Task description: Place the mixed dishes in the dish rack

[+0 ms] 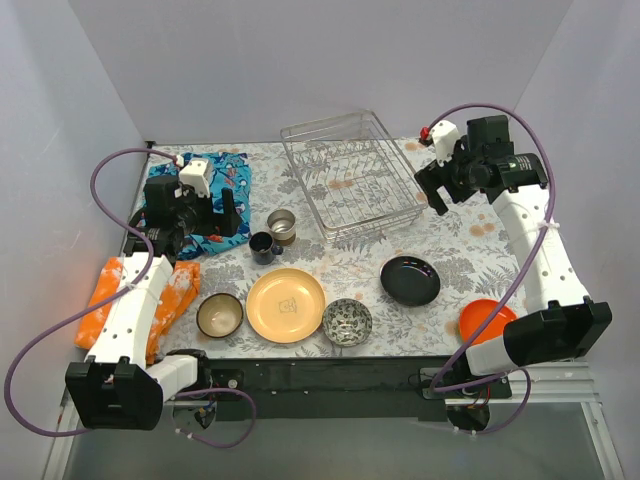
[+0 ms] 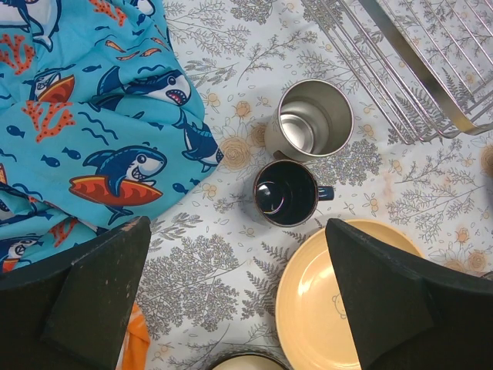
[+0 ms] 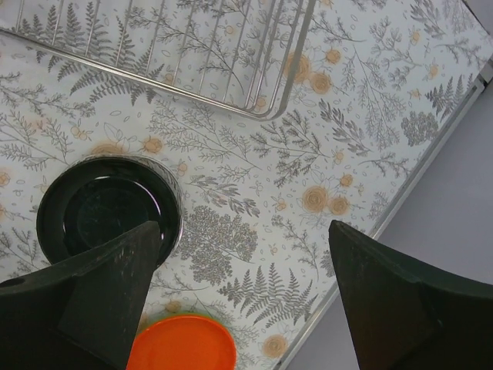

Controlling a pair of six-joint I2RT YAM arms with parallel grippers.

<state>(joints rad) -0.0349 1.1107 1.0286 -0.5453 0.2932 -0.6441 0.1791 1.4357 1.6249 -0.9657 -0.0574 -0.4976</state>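
Seven dishes, all lying on the counter (image 1: pixel 350 265) outside the dish rack (image 1: pixel 345 185). The rack stands at far centre, tines upright.

- Beige cup (image 2: pixel 312 119): upright, mouth up, just off the rack's near-left corner. The inside shows only bare shiny walls and floor.
- Dark blue mug (image 2: pixel 286 193): upright, touching or all but touching the cup on its near side. The interior is dark and glossy, maybe liquid or maybe only glaze; the view does not settle it.
- Tan-yellow plate (image 1: pixel 286 305): flat, near centre, nothing on it.
- Dark brown bowl (image 1: pixel 220 315): left of that plate, mouth up, pale inside.
- Grey patterned bowl (image 1: pixel 347 322): just beside the plate's right rim, mouth up.
- Black plate (image 3: pixel 108 208): flat, on the near side of the rack's right corner.
- Orange plate (image 3: pixel 181 343): near right edge, partly behind the right arm.

Blue shark cloth (image 2: pixel 85 116) is bunched at far left. Orange cloth (image 1: pixel 140 300) lies along the left edge.

Left claw (image 2: pixel 237 227): spread wide, holding nothing, hanging over the counter with mug and cup in its view. Right claw (image 3: pixel 245 227): spread wide, holding nothing, above bare counter just right of the rack's right corner.
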